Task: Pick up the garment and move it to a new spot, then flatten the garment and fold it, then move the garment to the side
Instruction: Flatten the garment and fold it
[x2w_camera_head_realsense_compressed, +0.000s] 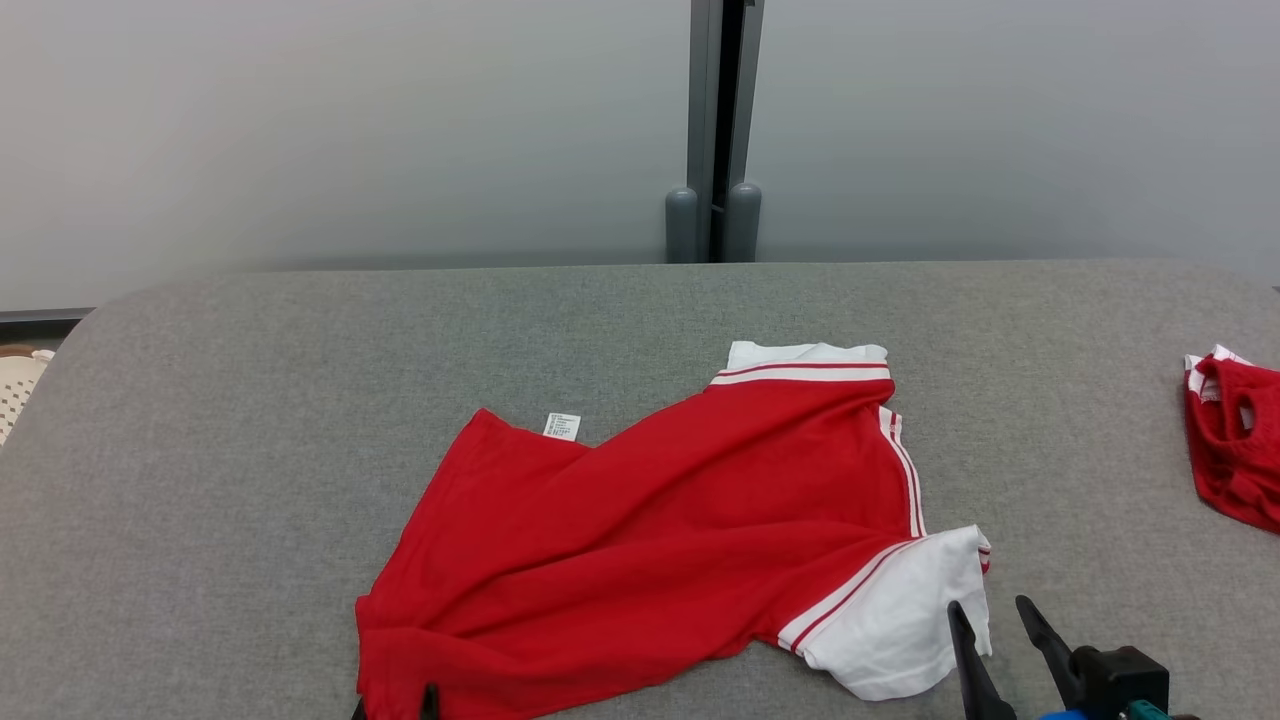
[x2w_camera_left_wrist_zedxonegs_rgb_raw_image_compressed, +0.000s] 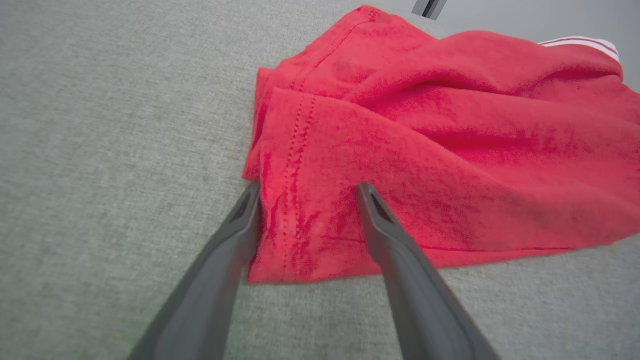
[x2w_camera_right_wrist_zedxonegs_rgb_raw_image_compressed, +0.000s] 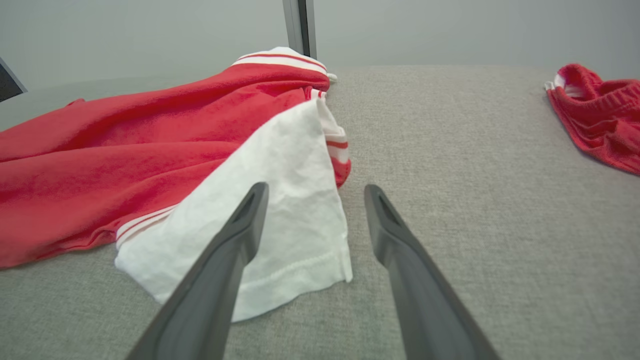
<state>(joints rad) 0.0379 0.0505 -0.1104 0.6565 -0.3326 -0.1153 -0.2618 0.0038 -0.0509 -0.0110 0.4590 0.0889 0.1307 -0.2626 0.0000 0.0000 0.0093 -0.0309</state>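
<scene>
The garment (x2w_camera_head_realsense_compressed: 650, 540) is a red T-shirt with white, red-striped sleeves, lying rumpled on the grey table (x2w_camera_head_realsense_compressed: 250, 450). At its near left corner, my left gripper (x2w_camera_head_realsense_compressed: 395, 705) is open. In the left wrist view, my left gripper (x2w_camera_left_wrist_zedxonegs_rgb_raw_image_compressed: 308, 187) straddles the red hem corner (x2w_camera_left_wrist_zedxonegs_rgb_raw_image_compressed: 290, 225), one finger at the edge and one over the cloth. My right gripper (x2w_camera_head_realsense_compressed: 988, 603) is open beside the near white sleeve (x2w_camera_head_realsense_compressed: 890, 630). In the right wrist view, my right gripper (x2w_camera_right_wrist_zedxonegs_rgb_raw_image_compressed: 316, 188) stands astride the sleeve's (x2w_camera_right_wrist_zedxonegs_rgb_raw_image_compressed: 280, 150) right edge. Nothing is gripped.
A second red-and-white garment (x2w_camera_head_realsense_compressed: 1235, 450) lies bunched at the table's right edge and also appears in the right wrist view as a red bundle (x2w_camera_right_wrist_zedxonegs_rgb_raw_image_compressed: 600, 115). A grey post (x2w_camera_head_realsense_compressed: 715, 130) stands behind the table. A pale basket (x2w_camera_head_realsense_compressed: 15, 385) sits off the left edge.
</scene>
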